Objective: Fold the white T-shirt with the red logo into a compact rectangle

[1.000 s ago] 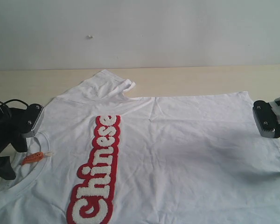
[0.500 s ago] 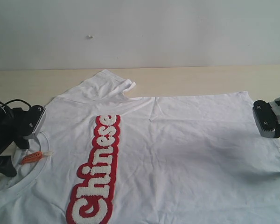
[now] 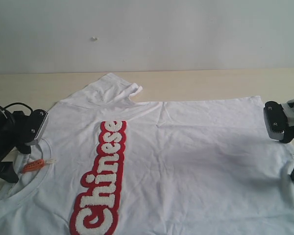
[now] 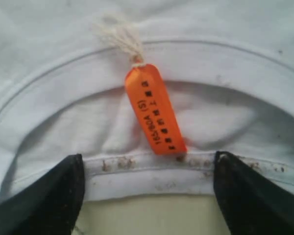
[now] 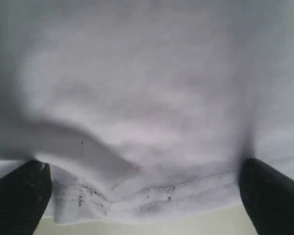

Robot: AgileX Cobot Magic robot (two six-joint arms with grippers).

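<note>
1. While the left end effector [image 4: 146, 164] and the right end effector [image 5: 143, 166] both stand with jaws apart, we see that neither one holds anything.
2. The T-shirt [image 3: 186, 161] lies flat on the counter [image 3: 201, 83] with the logo [image 3: 104, 181] facing up. In the exterior view its neck is at the left and its hem at the right.
3. The left one straddles the collar [image 4: 152, 174], just beside the tag [image 4: 154, 110]. We fear it may close on only one layer, or catch the tag, and then the shirt would sag open when lifted.
4. The right one straddles the hem [image 5: 161, 196], where the cloth is wrinkled. We judge that a shallow bite could slip out.
5. If the two arms lift unevenly, the fold may come out crooked.
6. We count one T-shirt, one logo, one tag, one visible sleeve [image 3: 112, 88] and two end effectors.
</note>
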